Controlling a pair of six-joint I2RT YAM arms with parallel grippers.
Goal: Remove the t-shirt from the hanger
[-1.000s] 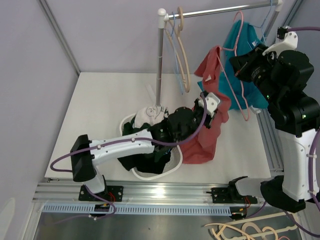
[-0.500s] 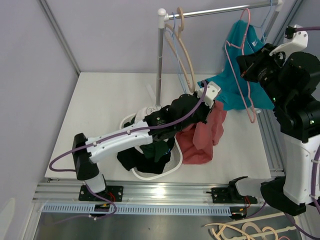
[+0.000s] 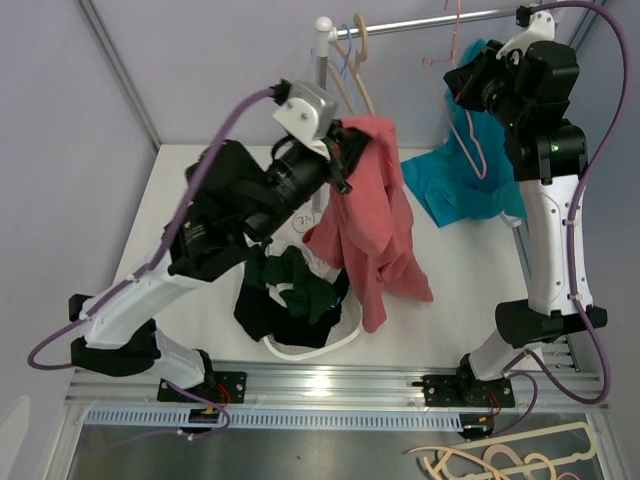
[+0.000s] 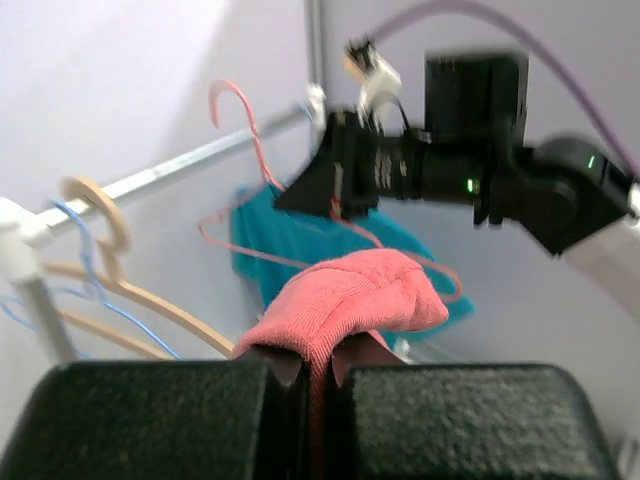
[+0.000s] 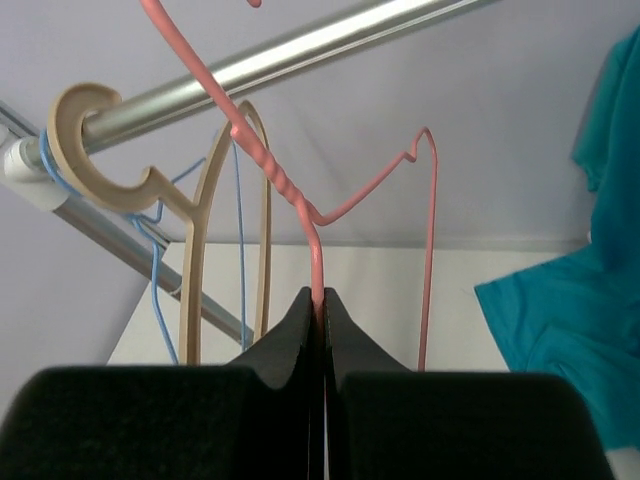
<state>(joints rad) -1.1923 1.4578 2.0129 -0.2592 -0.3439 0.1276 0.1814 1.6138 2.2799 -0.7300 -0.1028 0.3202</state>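
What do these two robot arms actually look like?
Both the left arm and right arm have white shells with chunky black joints. A purple cable loops along each. The fingers are blocky, black and grainy.

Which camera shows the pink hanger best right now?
Right wrist: the pink hanger is close and sharp, its neck pinched in the right pincer. Top external shows it small and thin; left wrist shows it partly hidden behind the red t-shirt.

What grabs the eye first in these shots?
The red t-shirt dangles mid-air at centre, pinched in the left gripper. At upper right, the right gripper clamps the bare pink wire hanger by the rail, a teal shirt hanging beside it.
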